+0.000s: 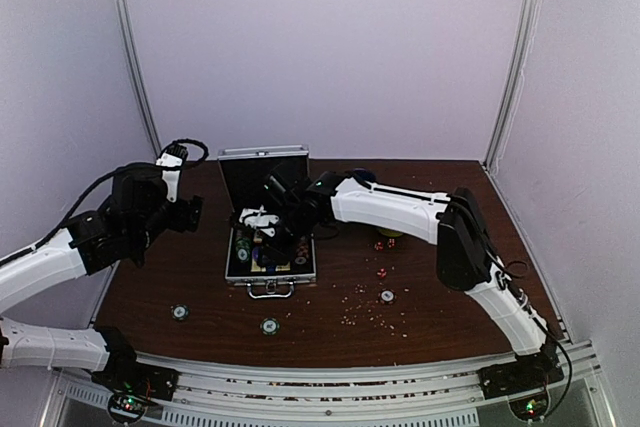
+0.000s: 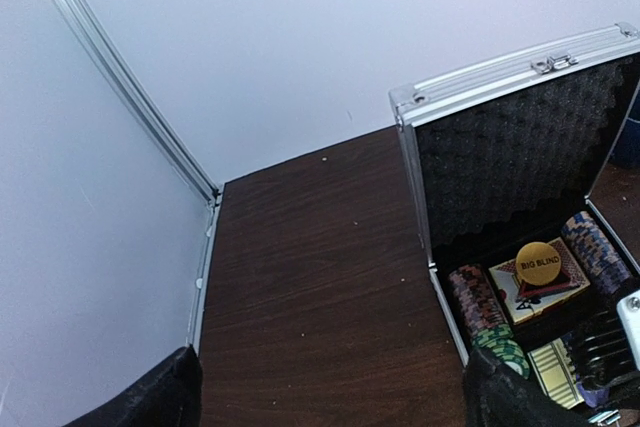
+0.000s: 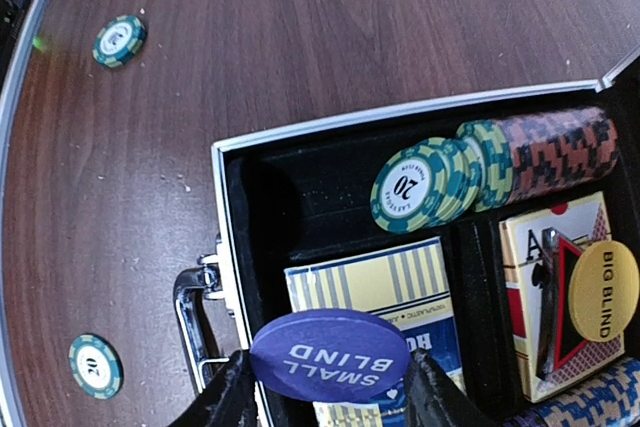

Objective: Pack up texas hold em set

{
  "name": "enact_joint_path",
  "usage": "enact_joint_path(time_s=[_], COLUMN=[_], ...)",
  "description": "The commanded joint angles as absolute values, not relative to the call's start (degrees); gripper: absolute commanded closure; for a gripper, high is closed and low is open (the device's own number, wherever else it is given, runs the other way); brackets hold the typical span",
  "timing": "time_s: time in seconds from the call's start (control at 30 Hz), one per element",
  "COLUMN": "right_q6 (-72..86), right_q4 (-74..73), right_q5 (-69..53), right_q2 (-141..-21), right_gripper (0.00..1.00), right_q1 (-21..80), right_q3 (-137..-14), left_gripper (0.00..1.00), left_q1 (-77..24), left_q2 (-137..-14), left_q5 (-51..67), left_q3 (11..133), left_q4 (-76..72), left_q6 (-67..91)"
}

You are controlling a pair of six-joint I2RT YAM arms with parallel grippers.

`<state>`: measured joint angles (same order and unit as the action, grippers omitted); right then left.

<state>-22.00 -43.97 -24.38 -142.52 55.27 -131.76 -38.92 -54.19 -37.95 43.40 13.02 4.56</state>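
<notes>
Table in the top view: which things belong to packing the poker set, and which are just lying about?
Job: case, loose chips, red dice, blue button in right gripper.
Lying about: pale crumbs, yellow-green thing, mostly hidden by right arm.

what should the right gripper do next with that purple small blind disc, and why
Probably lower and release it: the right gripper pinches the purple round SMALL BLIND disc over the blue card box inside the open silver aluminium briefcase, so it likely only needs setting down there.
</notes>
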Motion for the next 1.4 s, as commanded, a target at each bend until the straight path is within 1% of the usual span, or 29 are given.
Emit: enact_joint_path(time_s=[0.0, 0.2, 0.57, 0.7, 0.8, 0.9, 0.97, 1.03, 1.13, 1.2, 1.37], right_q6=[-21.20, -20.79, -20.84, -20.77, -20.34, -20.29, -20.50, -21.60, -22.87, -23.20, -24.33], right_q4=[-42.85, -42.57, -43.57, -43.42, -43.58, -44.50, -45.42, -45.54, -42.60, -37.92, -30.55], right_q5=[-21.11, -18.39, -17.10, -17.31, -17.77, -18.63, -19.32, -20.40, -21.35, -22.22, -28.31], right_q2=[-144.15, -145.48, -145.97, -145.69, -144.47, -141.30, -137.13, -131.93, -122.14, -115.44, -100.94], right_gripper=[0.52, 0.52, 0.50, 0.41, 0.36, 0.36, 0.36, 0.36, 0.36, 0.35, 0.35], right_q1=[55.73, 55.82, 55.85, 55.96, 55.98, 55.97, 55.93, 55.75, 54.79, 53.53, 46.74], right_q3=[-133.05, -133.02, -132.28, -132.35, -132.77, -132.63, -131.51, -127.69, -117.81, -106.54, -86.41], left_gripper=[0.08, 0.07, 0.08, 0.08, 0.07, 0.07, 0.07, 0.07, 0.08, 0.12, 0.22], left_q1=[-38.23, -37.93, -37.73, -37.69, -37.69, -37.70, -37.69, -37.70, -37.73, -37.83, -40.62], left_q2=[-53.62, -53.66, -53.85, -54.05, -54.26, -54.54, -55.16, -56.36, -59.70, -62.40, -69.52], left_q5=[-36.05, -35.88, -35.33, -35.15, -35.12, -35.05, -34.50, -32.92, -29.24, -24.66, -17.66], left_q3=[44.12, 44.03, 44.03, 44.03, 43.95, 43.71, 43.52, 43.53, 45.11, 46.73, 51.36], left_q4=[9.83, 9.84, 9.89, 9.93, 10.03, 10.01, 10.02, 10.25, 12.50, 14.12, 21.86], left_q6=[5.09, 5.12, 5.15, 5.15, 5.21, 5.36, 5.44, 5.58, 7.09, 7.15, 8.01])
